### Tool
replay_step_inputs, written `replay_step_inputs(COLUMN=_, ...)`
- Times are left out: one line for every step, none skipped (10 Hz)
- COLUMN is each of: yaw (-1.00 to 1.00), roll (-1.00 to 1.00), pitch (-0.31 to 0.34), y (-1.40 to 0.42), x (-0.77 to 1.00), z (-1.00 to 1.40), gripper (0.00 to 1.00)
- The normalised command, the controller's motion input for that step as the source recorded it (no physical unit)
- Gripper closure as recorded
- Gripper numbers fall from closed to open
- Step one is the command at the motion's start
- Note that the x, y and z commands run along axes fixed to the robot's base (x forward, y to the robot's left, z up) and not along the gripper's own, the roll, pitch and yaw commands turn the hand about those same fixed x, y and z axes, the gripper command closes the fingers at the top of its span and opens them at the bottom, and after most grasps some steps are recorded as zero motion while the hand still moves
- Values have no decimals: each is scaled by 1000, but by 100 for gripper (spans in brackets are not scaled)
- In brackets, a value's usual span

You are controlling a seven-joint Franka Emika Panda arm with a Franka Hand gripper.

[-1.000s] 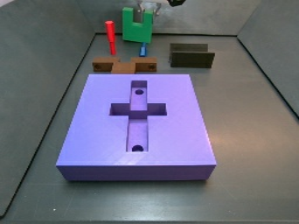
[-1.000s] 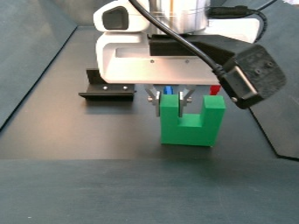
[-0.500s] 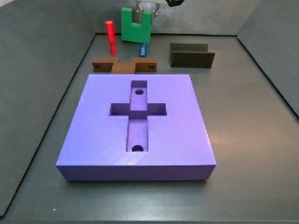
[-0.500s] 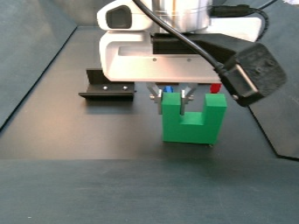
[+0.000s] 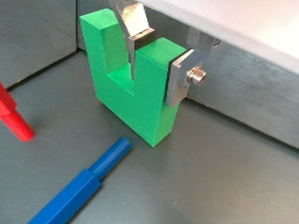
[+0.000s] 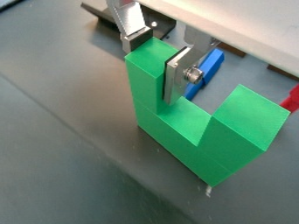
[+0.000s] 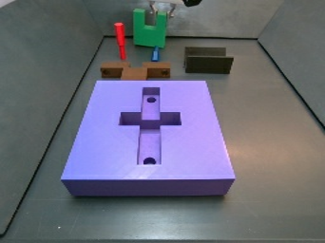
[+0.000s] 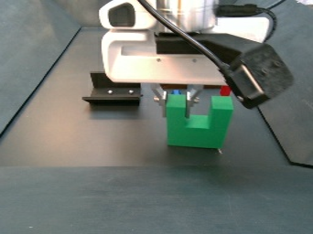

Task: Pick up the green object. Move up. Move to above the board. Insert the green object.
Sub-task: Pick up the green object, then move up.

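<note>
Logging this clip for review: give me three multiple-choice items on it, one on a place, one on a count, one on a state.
1. Where is the green object?
A. beyond the board's far end
B. in the cross recess
C. inside the olive box

2. How many round holes show in the board?
A. none
B. two
C. five

3. How does the pincer stand?
A. open above the board
B. shut on one prong of the green object
C. shut on the red peg

Answers: 1 A, a side view shows it past the board; 2 B, both lie in the recess; 3 B, both wrist views show plates clamping one prong.
</note>
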Motion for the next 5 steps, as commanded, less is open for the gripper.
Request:
replay_step_inputs(yaw=0, roll=0, pitch=0, y=0, x=0, z=0, gripper=100)
replay_step_inputs(yaw=0, roll=0, pitch=0, y=0, x=0, z=0, gripper=100)
replay_step_inputs(yaw=0, roll=0, pitch=0, y=0, x=0, z=833, gripper=100)
replay_step_inputs(yaw=-29, roll=4, pitch=42, y=45, x=-67, z=754, gripper=100)
replay_step_inputs(yaw=-41, roll=34, pitch=46, y=33, x=-76, z=538, gripper=100)
